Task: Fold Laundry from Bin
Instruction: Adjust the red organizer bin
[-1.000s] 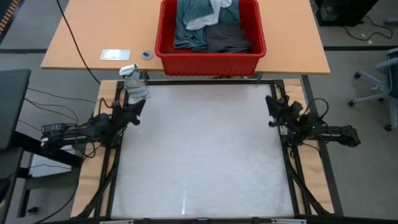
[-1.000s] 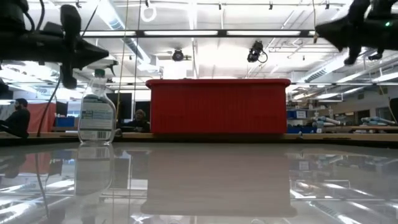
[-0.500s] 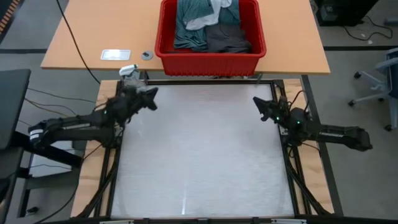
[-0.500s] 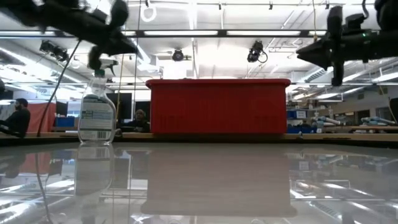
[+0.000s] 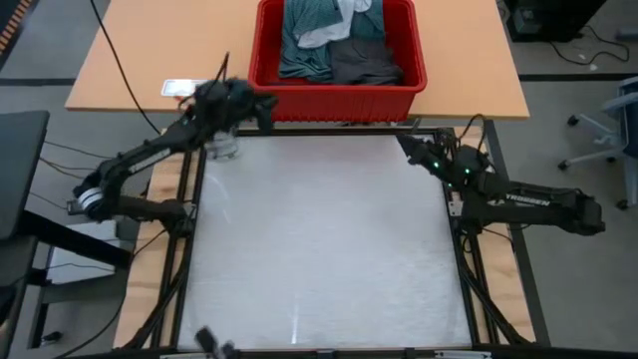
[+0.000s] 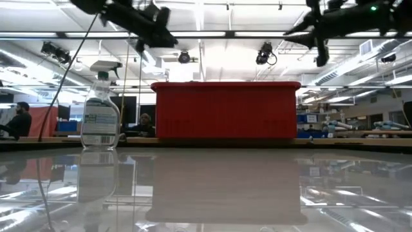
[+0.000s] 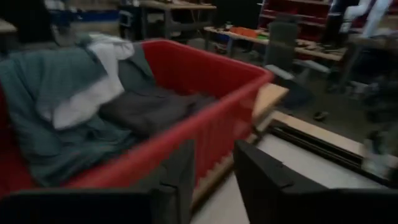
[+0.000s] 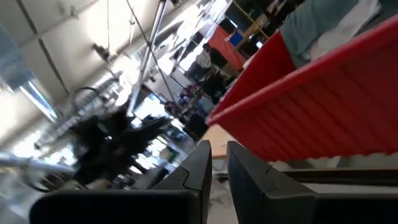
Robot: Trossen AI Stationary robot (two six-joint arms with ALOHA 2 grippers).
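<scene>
One red bin (image 5: 339, 95) sits past my table's (image 5: 319, 249) far edge, long axis running left-right, holding three visible garments: teal (image 5: 304, 45), dark grey (image 5: 364, 62), white (image 5: 329, 25). My left gripper (image 5: 261, 100) hovers at its left corner, fingers slightly parted; right gripper (image 5: 404, 143) near its right corner, nearly closed, both empty. One spray bottle (image 6: 100, 109) left of the bin.

Your two arms are dark, slim, jointed tubes. The right arm (image 5: 538, 199) bears white lettering along its forearm and green lights near its wrist. The left arm (image 5: 140, 165) has a pale band near its elbow. Each claw's fingers (image 7: 261, 180) are flat, black, angular plates.
</scene>
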